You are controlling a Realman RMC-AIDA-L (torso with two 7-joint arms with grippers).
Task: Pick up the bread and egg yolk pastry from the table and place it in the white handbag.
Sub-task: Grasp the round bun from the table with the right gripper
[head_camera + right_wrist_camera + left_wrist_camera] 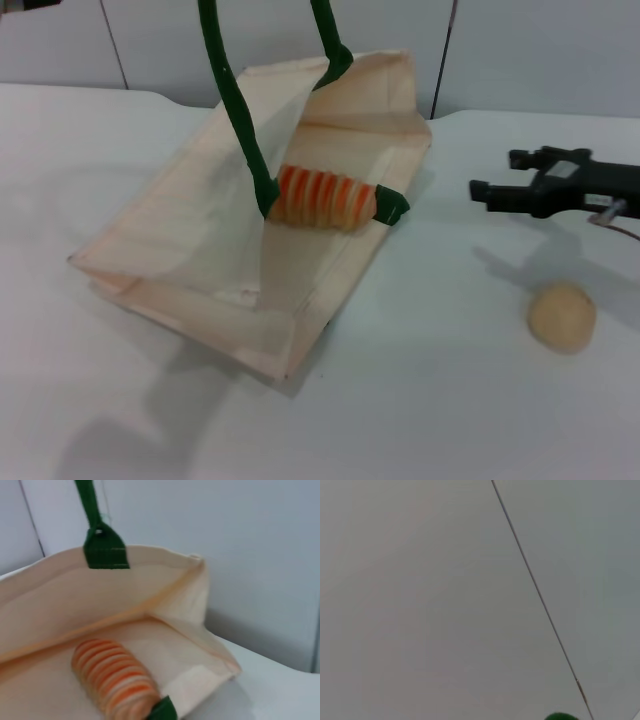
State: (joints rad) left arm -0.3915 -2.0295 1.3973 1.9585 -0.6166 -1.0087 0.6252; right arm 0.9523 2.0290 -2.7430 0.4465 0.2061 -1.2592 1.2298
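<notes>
The white handbag (200, 260) lies on the table with its mouth facing right. One green handle (232, 100) is pulled taut, rising out of the top of the head view. The bread (322, 198), striped orange and tan, rests inside the mouth against the lower edge; it shows close up in the right wrist view (117, 680), inside the bag (60, 595). The egg yolk pastry (562, 316) sits alone on the table at the right. My right gripper (497, 174) hovers open and empty beyond the pastry, pointing at the bag. The left gripper is out of view; a green scrap (561, 716) shows in its wrist view.
The white table (440, 400) runs back to a pale panelled wall (540, 50). A second green handle end (392, 207) lies at the bag's mouth by the bread.
</notes>
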